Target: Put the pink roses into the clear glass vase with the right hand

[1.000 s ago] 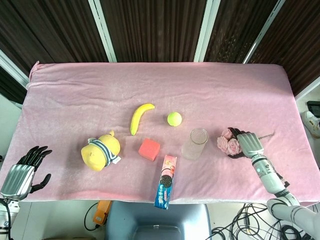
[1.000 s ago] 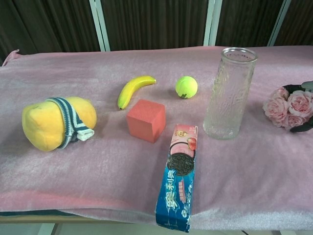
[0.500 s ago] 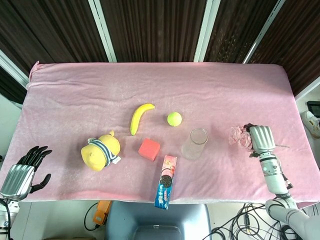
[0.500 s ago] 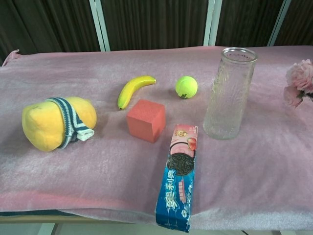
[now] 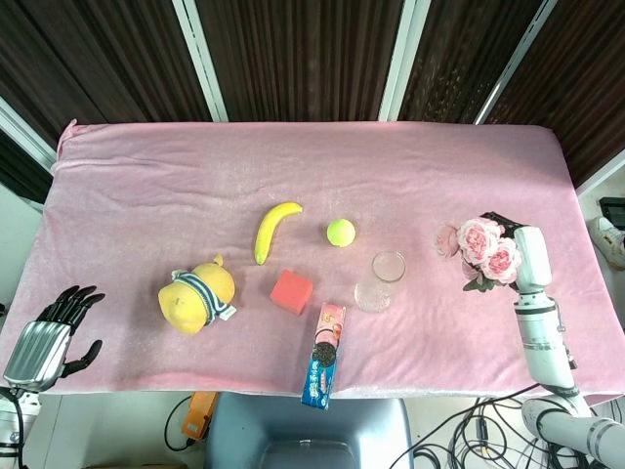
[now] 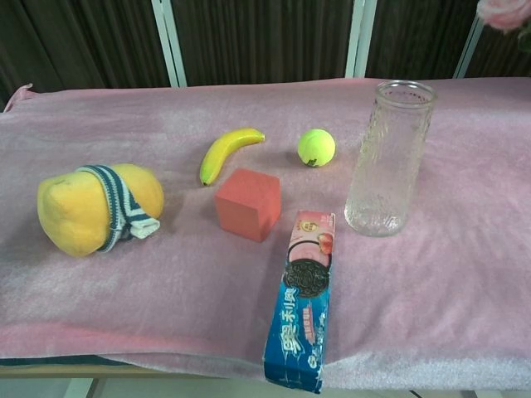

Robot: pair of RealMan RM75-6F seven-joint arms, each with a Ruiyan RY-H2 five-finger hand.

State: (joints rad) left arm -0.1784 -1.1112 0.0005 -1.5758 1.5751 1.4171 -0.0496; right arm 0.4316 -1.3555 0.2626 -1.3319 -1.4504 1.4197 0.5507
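Right hand [image 5: 527,256] aloft, pink roses [image 5: 487,250] gripped, beside vase [image 5: 380,280].

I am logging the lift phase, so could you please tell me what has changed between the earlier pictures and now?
The right hand, holding the pink roses, has raised them off the table; in the chest view they climbed from mid-right to the top right corner. The clear glass vase, with nothing in it, and the left hand stayed put.

Both views are bright and evenly lit — shadows fall soft and faint. The clear glass vase [image 6: 388,157] shows mild glints; focus stays sharp throughout.
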